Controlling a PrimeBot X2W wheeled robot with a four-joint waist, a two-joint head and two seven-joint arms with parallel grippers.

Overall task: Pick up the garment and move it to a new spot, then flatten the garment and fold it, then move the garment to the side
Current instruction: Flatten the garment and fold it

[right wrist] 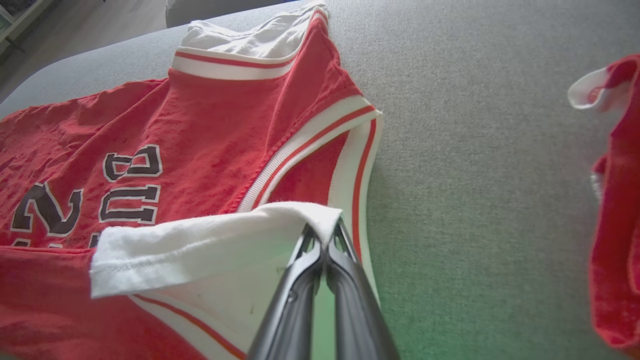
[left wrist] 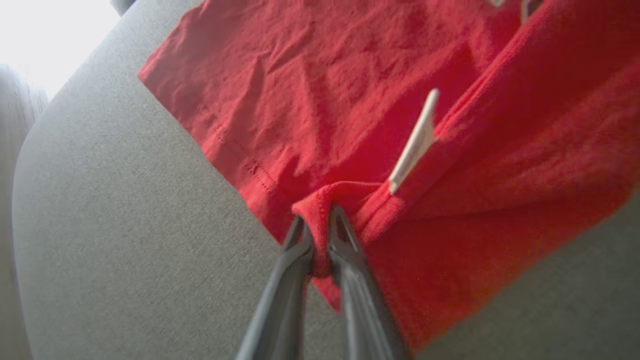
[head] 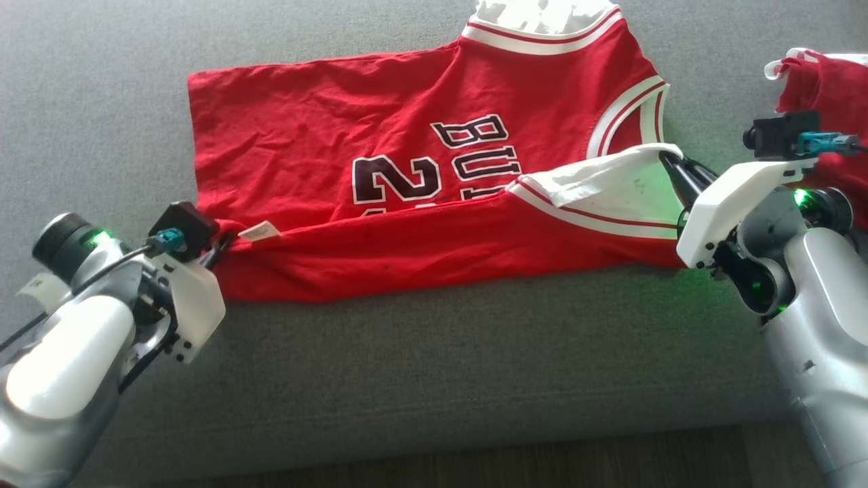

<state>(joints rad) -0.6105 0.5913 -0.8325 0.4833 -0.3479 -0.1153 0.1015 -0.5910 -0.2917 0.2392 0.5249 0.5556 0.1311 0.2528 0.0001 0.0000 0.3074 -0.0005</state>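
On the grey fabric surface (head: 434, 366) a red basketball jersey (head: 305, 135) lies spread, its near edge folded over. The left fingers (left wrist: 290, 280) pinch its bunched hem corner; the right fingers (right wrist: 300, 290), closed tight, clamp the white turned-over shoulder edge.

The left gripper (head: 218, 249) and right gripper (head: 666, 157) each end in 2 slim dark-grey fingers (right wrist: 295, 295). Behind them sit white plastic housings (head: 719, 203) with black screws, black camera blocks (head: 780, 132) with teal plugs (head: 812, 142), silver forearms (head: 61, 379) and green lights (head: 802, 198).
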